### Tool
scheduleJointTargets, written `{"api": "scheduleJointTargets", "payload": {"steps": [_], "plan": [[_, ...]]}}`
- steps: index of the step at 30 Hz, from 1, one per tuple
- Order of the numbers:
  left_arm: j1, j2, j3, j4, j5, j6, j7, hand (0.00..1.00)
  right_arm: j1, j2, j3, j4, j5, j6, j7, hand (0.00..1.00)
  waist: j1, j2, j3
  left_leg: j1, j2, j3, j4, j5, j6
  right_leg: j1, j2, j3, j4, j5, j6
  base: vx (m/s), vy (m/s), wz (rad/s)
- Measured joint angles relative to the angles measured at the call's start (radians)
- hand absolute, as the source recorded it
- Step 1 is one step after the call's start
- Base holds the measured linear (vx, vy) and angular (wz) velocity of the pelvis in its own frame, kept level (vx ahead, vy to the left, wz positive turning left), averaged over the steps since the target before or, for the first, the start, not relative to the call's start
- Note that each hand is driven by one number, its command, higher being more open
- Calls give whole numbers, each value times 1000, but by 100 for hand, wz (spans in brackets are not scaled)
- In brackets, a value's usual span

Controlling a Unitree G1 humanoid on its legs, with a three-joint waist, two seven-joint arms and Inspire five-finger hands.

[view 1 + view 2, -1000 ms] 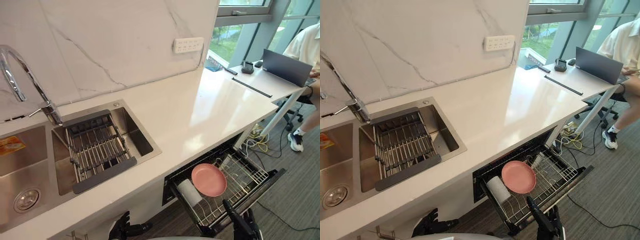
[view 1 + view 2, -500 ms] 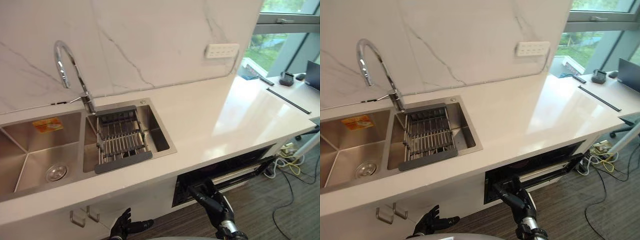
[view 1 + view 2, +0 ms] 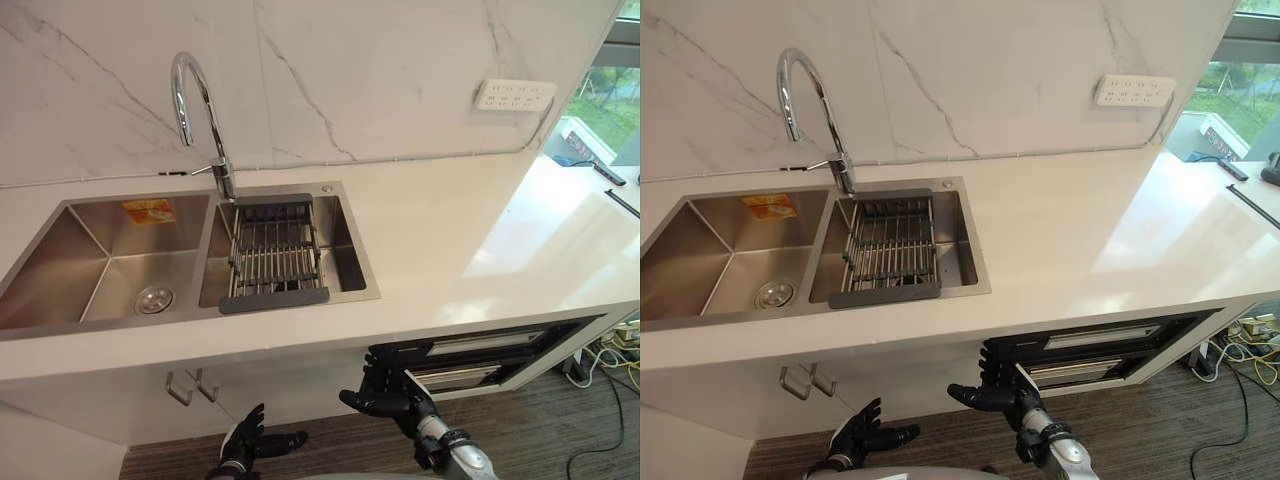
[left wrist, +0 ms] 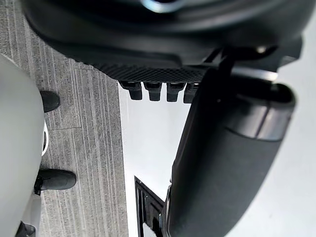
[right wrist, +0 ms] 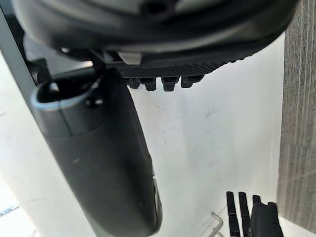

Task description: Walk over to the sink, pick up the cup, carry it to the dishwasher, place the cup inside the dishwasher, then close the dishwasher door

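Note:
The double steel sink (image 3: 110, 262) is set in the white counter, with a grey drain rack (image 3: 272, 262) across its right basin and a curved tap (image 3: 198, 110) behind. Under the counter at the right, the dishwasher (image 3: 480, 352) appears as a dark slot with its pale front panel raised almost flush. My right hand (image 3: 388, 396) hangs open just left of that slot, fingers spread and holding nothing. My left hand (image 3: 250, 441) is low in front of the white cabinet, open as well. In the wrist views, each hand's thumb (image 5: 98, 148) stands clear of the white cabinet front.
Two metal cabinet handles (image 3: 185, 385) sit below the sink. A white socket strip (image 3: 514, 95) is on the marble wall at the right. Cables (image 3: 620, 360) lie on the grey carpet at the far right.
The camera has swung left towards the sink. The dishwasher's rack with the pink plate has gone inside and its door has risen from open to almost shut. My right hand stayed by it.

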Motion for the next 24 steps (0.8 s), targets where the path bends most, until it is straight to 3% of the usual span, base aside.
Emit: {"api": "scheduleJointTargets", "payload": {"steps": [6, 14, 18, 24], "plan": [[-12, 14, -1, 9, -3, -13, -4, 100, 45, -53, -31, -156, -100, 62, 7, 100, -27, 0, 28, 8, 5, -22, -13, 11, -10, 2, 6, -12, 16, -5, -13, 34, -4, 9], [-9, 48, 0, 27, -16, -15, -5, 100, 116, -41, -147, -185, -242, 67, -9, 100, -55, -7, 34, 18, 4, -36, -14, 9, -11, -1, 5, 53, 63, -42, -9, 38, 10, 7], [2, 70, 5, 47, -51, -15, -12, 100, 117, -40, -224, -66, -300, 40, -46, 100, -73, -9, 35, 18, 2, -35, -14, 7, -11, -5, 3, 56, 67, -47, -9, 0, 0, 0], [27, 78, 24, 47, -65, -33, -22, 100, 115, -37, -310, 120, -362, -21, -120, 100, -74, -9, 35, 18, 0, -46, -14, 7, -11, -2, -1, 44, 72, -53, -6, 6, -6, 5]]}}
